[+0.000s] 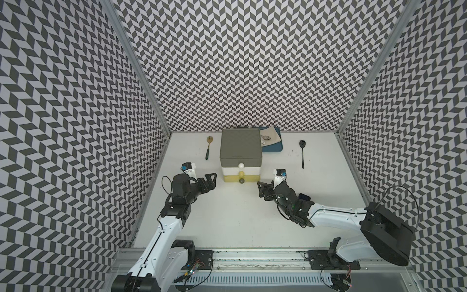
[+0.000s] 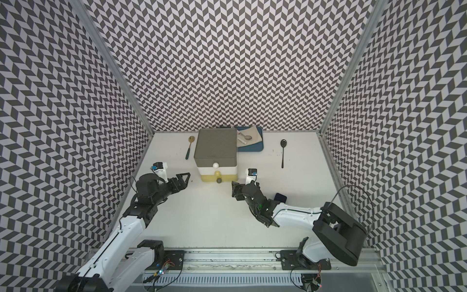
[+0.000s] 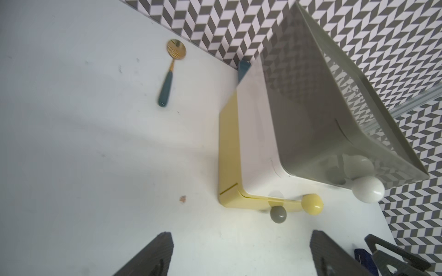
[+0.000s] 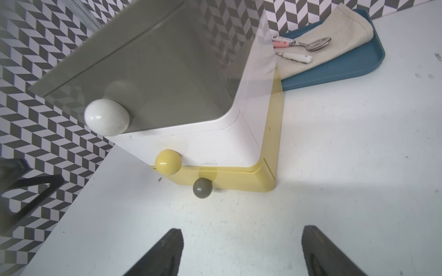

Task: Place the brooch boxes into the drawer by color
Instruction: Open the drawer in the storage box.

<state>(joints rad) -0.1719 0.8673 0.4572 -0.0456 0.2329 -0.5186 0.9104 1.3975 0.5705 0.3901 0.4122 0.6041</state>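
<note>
One dark blue brooch box (image 2: 280,196) is in view, lying on the table (image 1: 227,222) beside the right arm (image 2: 298,215); right gripper (image 1: 261,188) and left gripper (image 1: 211,178) both gape empty before the drawer (image 1: 240,149); its tiers look shut tbh; probably pinch the grey knob (image 4: 202,187) squarely, pull straight, brace the unit.

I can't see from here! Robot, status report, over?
Left gripper, right gripper: fingers open, empty. Drawer shut. One dark blue box beside right arm. Knobs unblocked.
</note>
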